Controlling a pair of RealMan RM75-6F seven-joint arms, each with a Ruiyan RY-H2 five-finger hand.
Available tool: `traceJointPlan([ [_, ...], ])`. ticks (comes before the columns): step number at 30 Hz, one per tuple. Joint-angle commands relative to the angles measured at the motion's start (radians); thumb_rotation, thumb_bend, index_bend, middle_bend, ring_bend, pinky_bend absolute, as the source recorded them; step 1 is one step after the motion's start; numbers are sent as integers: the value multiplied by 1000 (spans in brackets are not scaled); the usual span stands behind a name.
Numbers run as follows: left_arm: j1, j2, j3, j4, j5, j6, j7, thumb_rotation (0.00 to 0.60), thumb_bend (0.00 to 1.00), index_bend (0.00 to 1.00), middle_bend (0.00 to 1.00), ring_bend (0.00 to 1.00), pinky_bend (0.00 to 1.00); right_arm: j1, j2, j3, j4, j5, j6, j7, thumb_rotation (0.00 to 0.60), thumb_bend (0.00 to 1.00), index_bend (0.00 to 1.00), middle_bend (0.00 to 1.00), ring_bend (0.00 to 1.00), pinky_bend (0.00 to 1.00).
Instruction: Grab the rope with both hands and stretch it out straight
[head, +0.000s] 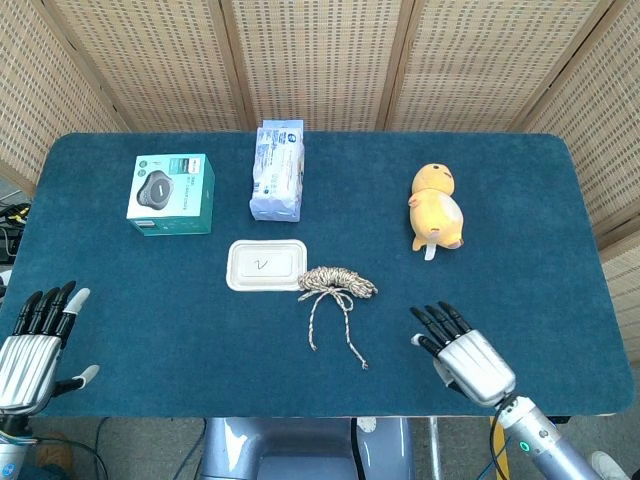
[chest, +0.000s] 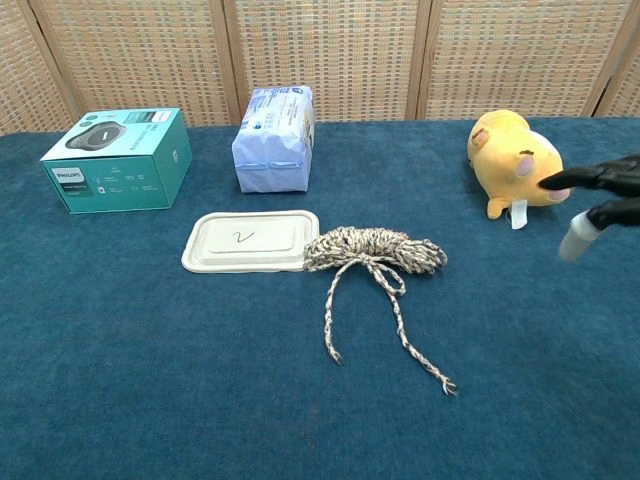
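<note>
I am looking at the rope (head: 337, 283) lying near the middle of the table (head: 500, 190), its bundled coil just right of the flat beige lid (head: 265, 265) and touching its edge, with two loose ends trailing toward me. My right hand (head: 462, 351) is hovering over the table's near edge, well right of the rope ends, its fingers (chest: 598, 177) spread apart and holding nothing; in the chest view only the fingertips are showing at the right border, in front of the yellow plush toy (chest: 515, 162). My left hand (head: 32, 341) is sitting at the near left corner, fingers stretched apart and empty, well apart from the rope. Further back I am seeing a teal box (head: 171, 193) and a pale blue packet (head: 277, 170).
</note>
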Motion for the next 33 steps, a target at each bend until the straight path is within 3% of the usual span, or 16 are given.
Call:
traceJointPlan([
  [1,-9,-8,-5,0,-18,-15,14,600,0,0,0,0,0,113,-39,2,17,-36,-141,-30,600,677,308,0,0,0],
  [7,-23,-22,-9,-1,-37,-36,46,600,0,0,0,0,0,203,-134,25,30,41,-315,-146,600,677,320,0,0,0],
  [12,-31,-30,-12,1,-55,-48,62,600,0,0,0,0,0,241,-211,39,47,116,-394,-250,600,678,330,0,0,0],
  [19,-38,-34,-14,2,-69,-52,69,600,0,0,0,0,0,258,-277,36,79,199,-416,-333,600,680,334,0,0,0],
  [33,-42,-38,-7,0,-70,-51,77,600,0,0,0,0,0,264,-313,10,129,294,-387,-392,600,680,340,0,0,0],
])
